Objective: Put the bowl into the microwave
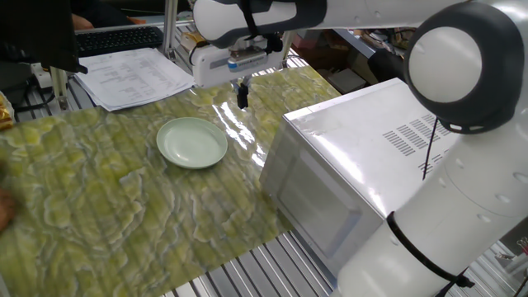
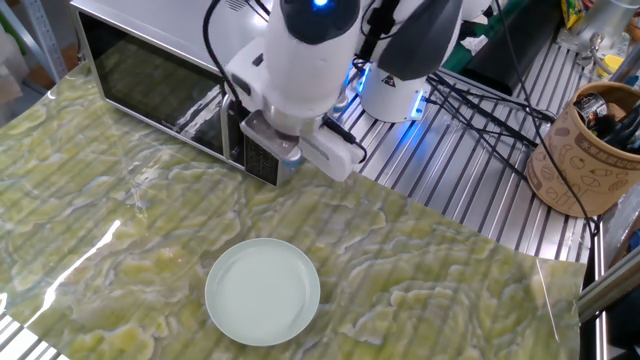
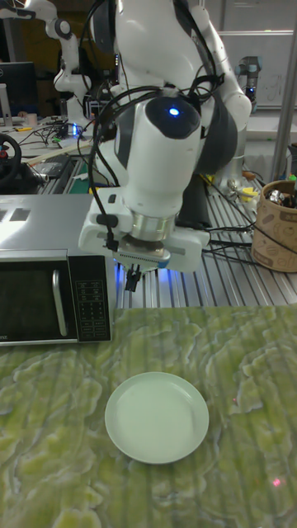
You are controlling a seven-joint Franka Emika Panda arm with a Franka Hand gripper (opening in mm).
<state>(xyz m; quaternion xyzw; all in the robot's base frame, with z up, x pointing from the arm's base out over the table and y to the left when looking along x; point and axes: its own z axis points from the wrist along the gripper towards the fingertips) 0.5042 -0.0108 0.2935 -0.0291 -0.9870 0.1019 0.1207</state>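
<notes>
The bowl point(image 1: 192, 142) point(image 2: 262, 291) point(image 3: 157, 417) is a shallow pale mint round dish, and it lies empty on the green marbled mat. My gripper point(image 1: 242, 97) point(image 3: 132, 280) hangs above the mat, beyond the bowl's far edge and apart from it. Its dark fingers are pressed together with nothing between them. In the other fixed view the fingers are hidden behind the hand. The microwave point(image 1: 363, 165) point(image 2: 150, 70) point(image 3: 49, 289) is a silver-grey box with vent slots on top. Its dark glass door is shut, and it stands beside the mat.
Printed papers point(image 1: 136, 74) and a keyboard point(image 1: 120, 37) lie at the far side of the table. A brown cup of tools point(image 2: 585, 150) point(image 3: 276, 223) stands on the slatted metal tabletop. Black cables point(image 2: 470, 100) run by the arm's base.
</notes>
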